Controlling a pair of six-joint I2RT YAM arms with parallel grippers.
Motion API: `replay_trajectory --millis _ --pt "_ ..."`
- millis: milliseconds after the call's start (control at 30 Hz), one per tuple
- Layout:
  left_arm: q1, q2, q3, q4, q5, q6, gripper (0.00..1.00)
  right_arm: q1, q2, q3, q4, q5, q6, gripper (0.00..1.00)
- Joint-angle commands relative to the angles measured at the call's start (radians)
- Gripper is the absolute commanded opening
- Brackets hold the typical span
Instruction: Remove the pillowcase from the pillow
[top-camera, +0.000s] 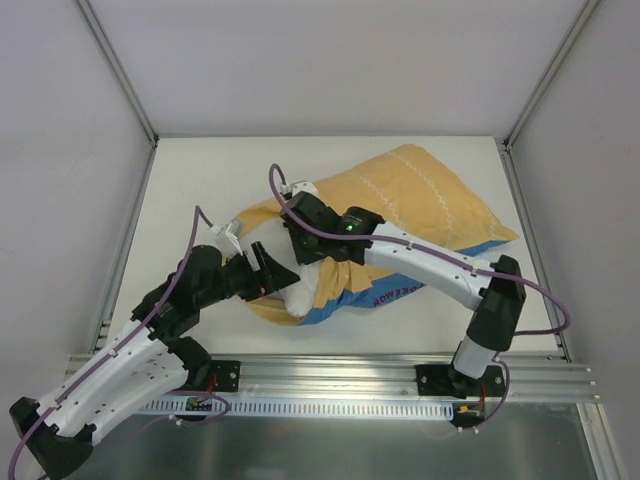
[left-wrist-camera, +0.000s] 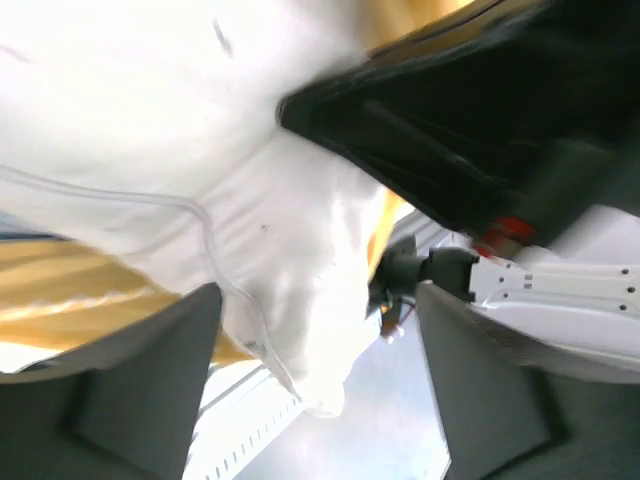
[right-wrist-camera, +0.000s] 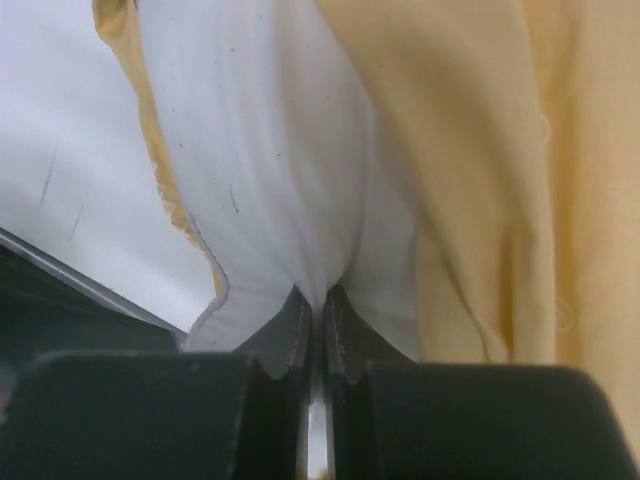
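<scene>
Now the pillowcase (top-camera: 420, 200) lies yellow-orange face up across the middle of the bench (top-camera: 190, 180), reaching toward 2 o'clock. Its blue-striped face shows only along the 6 o'clock edge. At its 8 o'clock end the white pillow (top-camera: 298, 298) bulges out. The right tool (right-wrist-camera: 318, 300) is pressed together, pinching a fold of white pillow fabric just beside the yellow cover. The left tool (left-wrist-camera: 315, 300) stands spread, one finger on either side of the pillow's protruding corner.
</scene>
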Motion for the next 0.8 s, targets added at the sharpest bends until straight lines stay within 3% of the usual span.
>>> replay_trajectory --millis 0,133,300,400,467,567,767 --pt "0.051 -0.011 0.124 0.057 -0.008 0.084 0.82 -0.082 -0.14 -0.098 0.053 -0.018 0.014 0.01" --pt "0.146 0.029 0.181 0.021 0.03 0.153 0.86 -0.101 -0.235 -0.173 0.061 -0.024 0.008 0.01" --pt "0.318 0.117 0.201 0.013 0.138 0.248 0.73 -0.113 -0.35 -0.276 0.06 -0.044 0.028 0.01" --pt "0.321 0.191 0.213 0.013 0.194 0.313 0.72 -0.127 -0.416 -0.31 0.055 -0.053 0.048 0.01" --pt "0.32 0.226 0.212 0.014 0.23 0.351 0.76 -0.13 -0.453 -0.315 0.044 -0.052 0.052 0.01" --pt "0.319 0.254 0.181 0.013 0.199 0.382 0.97 -0.136 -0.493 -0.318 0.023 -0.049 0.052 0.01" --pt "0.316 0.337 0.169 0.013 0.239 0.42 0.99 -0.156 -0.535 -0.301 -0.022 -0.035 0.037 0.01"
